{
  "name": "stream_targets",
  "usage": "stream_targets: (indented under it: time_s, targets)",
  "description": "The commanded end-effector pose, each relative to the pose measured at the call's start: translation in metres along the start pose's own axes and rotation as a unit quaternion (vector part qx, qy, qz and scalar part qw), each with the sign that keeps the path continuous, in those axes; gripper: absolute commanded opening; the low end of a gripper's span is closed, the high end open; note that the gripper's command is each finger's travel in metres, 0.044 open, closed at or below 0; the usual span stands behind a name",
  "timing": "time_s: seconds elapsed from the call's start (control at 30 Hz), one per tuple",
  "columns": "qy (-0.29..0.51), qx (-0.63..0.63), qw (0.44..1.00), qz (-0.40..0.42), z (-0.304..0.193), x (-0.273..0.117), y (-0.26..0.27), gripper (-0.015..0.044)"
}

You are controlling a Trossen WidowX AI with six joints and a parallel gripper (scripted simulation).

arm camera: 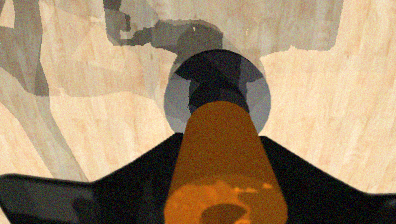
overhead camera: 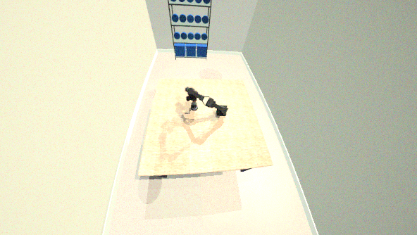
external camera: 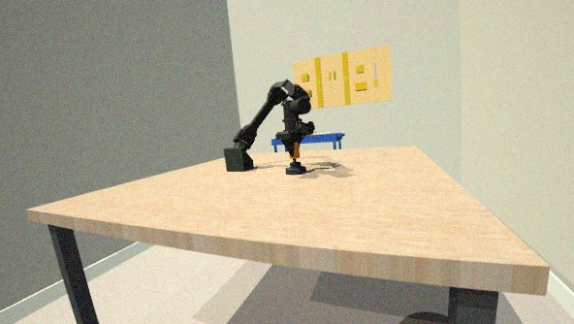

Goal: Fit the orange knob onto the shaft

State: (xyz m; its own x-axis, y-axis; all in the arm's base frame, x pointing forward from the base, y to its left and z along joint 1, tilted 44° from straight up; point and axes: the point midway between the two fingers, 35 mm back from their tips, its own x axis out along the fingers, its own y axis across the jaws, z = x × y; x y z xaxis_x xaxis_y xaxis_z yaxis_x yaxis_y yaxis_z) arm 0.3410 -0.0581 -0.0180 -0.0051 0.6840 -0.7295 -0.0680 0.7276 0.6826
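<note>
The orange knob [external camera: 295,150] [arm camera: 220,160] is upright between the fingers of my gripper [external camera: 294,149] [arm camera: 220,141], which is shut on it. In the exterior view its lower end is just above or at the top of the dark shaft on the round pedestal [overhead camera: 194,108] [external camera: 296,170] [arm camera: 175,107]; I cannot tell whether they touch. The knob stands clear of the pedestal's base. In the wrist view the knob covers the shaft and the near part of the pedestal. The shaft's flat side and the hole in the knob's underside are hidden.
The arm's base [overhead camera: 221,111] [external camera: 238,160] stands on the wooden table [overhead camera: 211,155] [external camera: 301,209], to the left of the pedestal in the exterior view. Shadows of the arm lie across the table around the pedestal. A shelf rack [overhead camera: 190,26] stands far behind the table.
</note>
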Motion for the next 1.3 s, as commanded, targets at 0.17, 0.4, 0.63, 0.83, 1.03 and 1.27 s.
stream_targets:
  time_s: [0.17, 0.4, 0.63, 0.83, 1.03, 1.27]
  targets:
    - [-0.003, 0.0, 1.0, 0.001, 0.0001, 0.0011, 0.0009, 0.0]
    - [-0.003, 0.0, 1.0, 0.001, -0.0018, 0.0016, 0.0008, 0.0]
    - [-0.003, 0.0, 1.0, 0.001, -0.002, 0.0007, 0.0006, 0.0]
    - [-0.003, -0.004, 1.0, 0.001, -0.0018, -0.0036, 0.0008, 0.0]
    - [-0.003, -0.099, 0.995, 0.001, 0.0002, -0.003, 0.0, 0.0]
    - [-0.003, -0.104, 0.995, 0.001, 0.0025, -0.0027, -0.0003, 0.0]
